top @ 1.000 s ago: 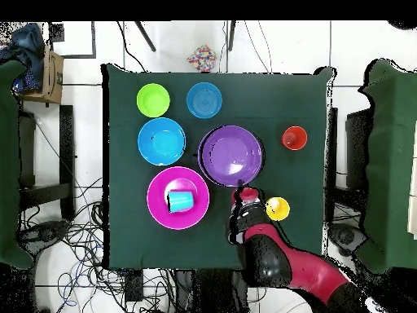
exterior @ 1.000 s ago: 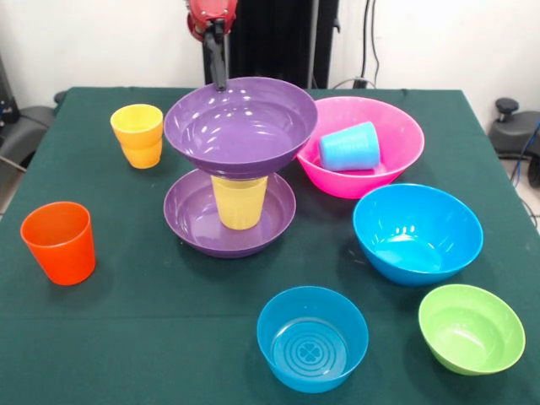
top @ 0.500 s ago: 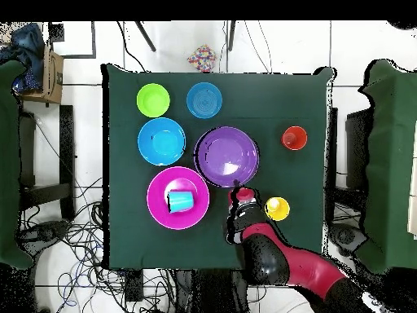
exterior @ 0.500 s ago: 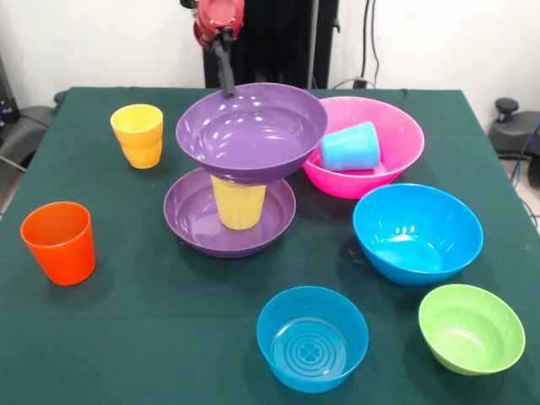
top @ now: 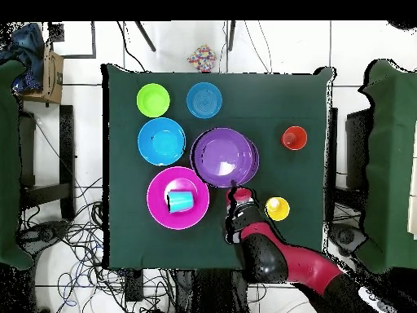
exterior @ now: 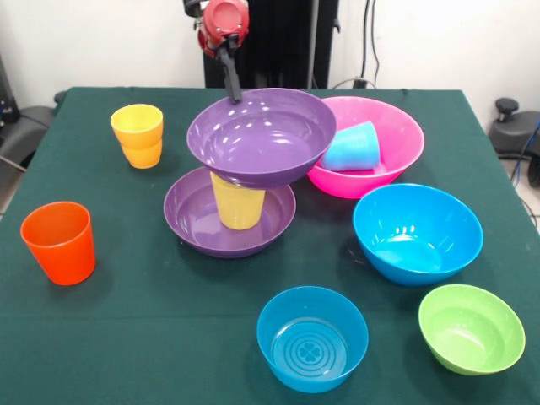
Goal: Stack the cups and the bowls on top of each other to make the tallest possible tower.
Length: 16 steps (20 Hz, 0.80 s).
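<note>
From the front, the gripper [exterior: 234,91] pinches the far rim of the upper purple bowl [exterior: 261,135], holding it tilted over the ribbed pale yellow cup [exterior: 239,201] standing in the lower purple bowl [exterior: 194,221], seemingly to cap it; the pink bowl [exterior: 396,135] crowds one side. From overhead, the upper bowl sits off-centre mid-table, open cloth [top: 301,98] toward the orange cup [top: 294,138].
</note>
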{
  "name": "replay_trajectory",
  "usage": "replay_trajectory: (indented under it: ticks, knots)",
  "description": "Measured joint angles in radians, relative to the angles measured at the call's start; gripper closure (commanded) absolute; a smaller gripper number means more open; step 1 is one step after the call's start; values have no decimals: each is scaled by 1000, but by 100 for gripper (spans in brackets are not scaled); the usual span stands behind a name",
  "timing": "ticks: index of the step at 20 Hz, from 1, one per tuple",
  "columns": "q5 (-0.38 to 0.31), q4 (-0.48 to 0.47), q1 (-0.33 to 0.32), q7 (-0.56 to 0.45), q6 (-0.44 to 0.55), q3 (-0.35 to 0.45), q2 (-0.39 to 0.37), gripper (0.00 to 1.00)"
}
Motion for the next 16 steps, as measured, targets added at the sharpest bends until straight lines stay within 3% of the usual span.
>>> replay_trajectory:
  ticks: [16]
  knots:
    - [-1,-1,-44,0,0,2,1,100]
